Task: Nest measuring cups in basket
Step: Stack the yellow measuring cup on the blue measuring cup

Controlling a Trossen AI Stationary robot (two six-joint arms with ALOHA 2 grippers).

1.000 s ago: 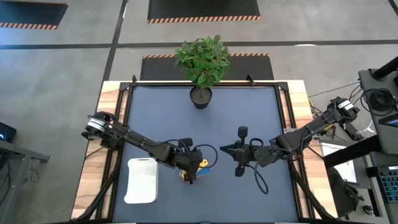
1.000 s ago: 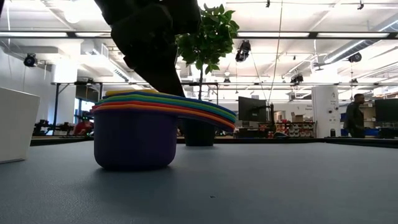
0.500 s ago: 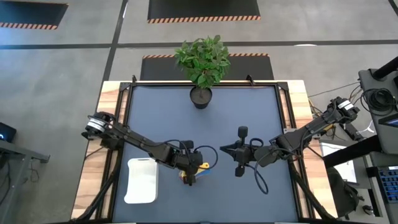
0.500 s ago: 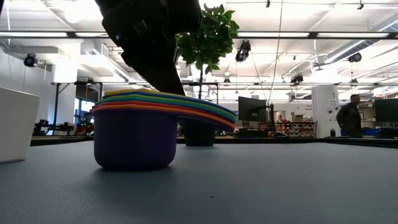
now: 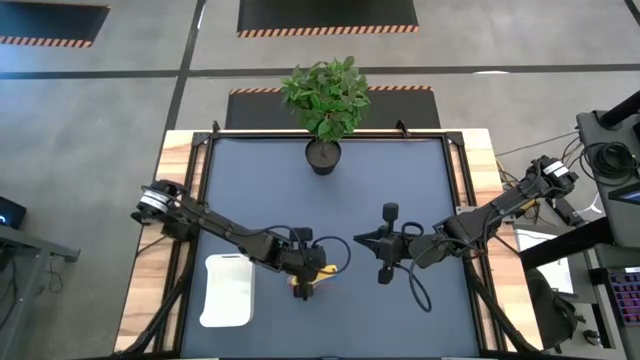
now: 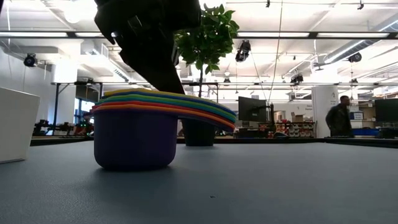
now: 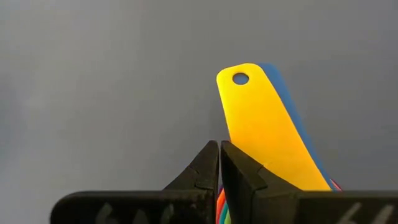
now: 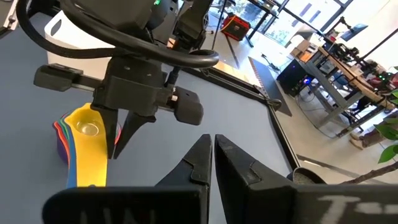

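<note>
Dark worktop (image 5: 400,180) holds our stacked measuring cups (image 6: 134,134): light, stiff, slippery. We'd pinch the handles (image 7: 264,127). Both grippers' jaws are pressed together, empty.

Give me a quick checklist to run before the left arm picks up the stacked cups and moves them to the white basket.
1. Measuring cups nested in one stack on the mat: ok.
2. Stack in the basket: not ok; it sits on the mat beside it.
3. Left gripper open for a grasp: not ok; shut, above the yellow handle.
4. Right gripper clear of the stack: ok; shut, waiting at mid-table.
5. Basket interior free: ok in the high view.
6. Cups seated fully inside one another: cannot tell.
</note>
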